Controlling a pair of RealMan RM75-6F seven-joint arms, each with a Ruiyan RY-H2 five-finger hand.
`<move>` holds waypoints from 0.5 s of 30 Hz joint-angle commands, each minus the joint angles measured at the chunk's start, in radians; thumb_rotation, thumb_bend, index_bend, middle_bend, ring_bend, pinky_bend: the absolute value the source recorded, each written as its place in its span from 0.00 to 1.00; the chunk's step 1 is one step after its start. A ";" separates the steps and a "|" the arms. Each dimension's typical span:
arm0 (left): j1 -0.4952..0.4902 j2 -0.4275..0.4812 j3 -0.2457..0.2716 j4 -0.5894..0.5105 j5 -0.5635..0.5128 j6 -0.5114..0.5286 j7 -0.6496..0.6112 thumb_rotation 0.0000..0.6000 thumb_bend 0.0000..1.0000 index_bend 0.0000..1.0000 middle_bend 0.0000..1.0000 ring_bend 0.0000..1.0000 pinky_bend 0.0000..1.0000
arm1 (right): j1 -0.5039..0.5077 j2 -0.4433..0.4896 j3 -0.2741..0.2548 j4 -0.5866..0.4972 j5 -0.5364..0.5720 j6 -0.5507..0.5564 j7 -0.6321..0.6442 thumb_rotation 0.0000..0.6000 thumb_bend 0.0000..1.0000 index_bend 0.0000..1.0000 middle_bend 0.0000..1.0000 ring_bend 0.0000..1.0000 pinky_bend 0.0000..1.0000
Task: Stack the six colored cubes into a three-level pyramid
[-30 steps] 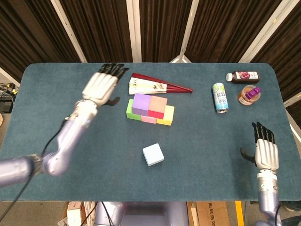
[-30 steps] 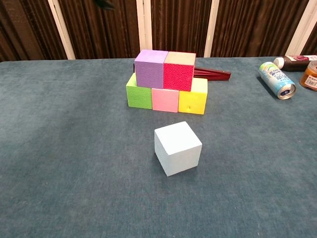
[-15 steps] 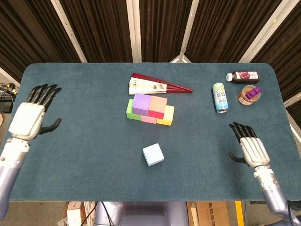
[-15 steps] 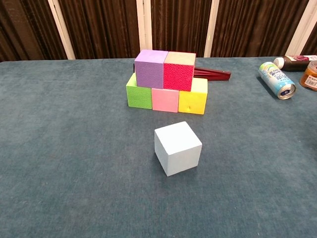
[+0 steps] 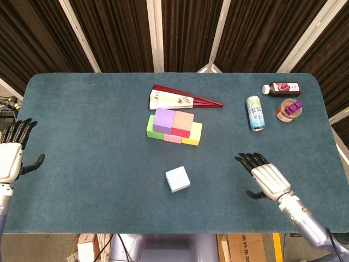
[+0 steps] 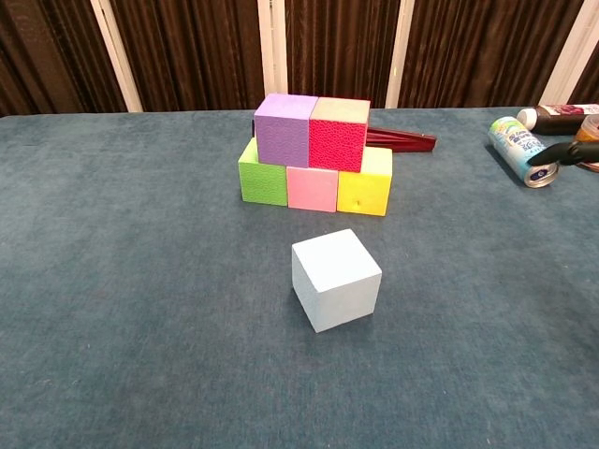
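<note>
Head view shows five cubes stacked (image 5: 173, 126) — only the pale blue cube (image 5: 178, 179), left of my empty, spread right hand (image 5: 265, 178), remains.

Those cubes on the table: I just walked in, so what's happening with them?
Five cubes are stacked in two levels: green, pink and yellow below, purple and red on top. The pale blue cube sits loose in front. Both hands hold nothing: the right hand hovers right of it, the left hand is at the table's edge.
</note>
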 commanded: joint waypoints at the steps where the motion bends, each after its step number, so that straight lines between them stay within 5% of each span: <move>1: 0.020 -0.028 0.003 0.018 -0.019 -0.012 0.028 1.00 0.40 0.10 0.03 0.00 0.00 | 0.015 -0.015 -0.013 -0.022 -0.014 -0.012 -0.031 1.00 0.28 0.03 0.05 0.00 0.00; 15: 0.082 -0.146 -0.036 0.158 0.035 0.028 0.008 1.00 0.40 0.10 0.03 0.00 0.00 | 0.122 -0.192 0.024 -0.052 0.129 -0.079 -0.242 1.00 0.28 0.03 0.05 0.00 0.00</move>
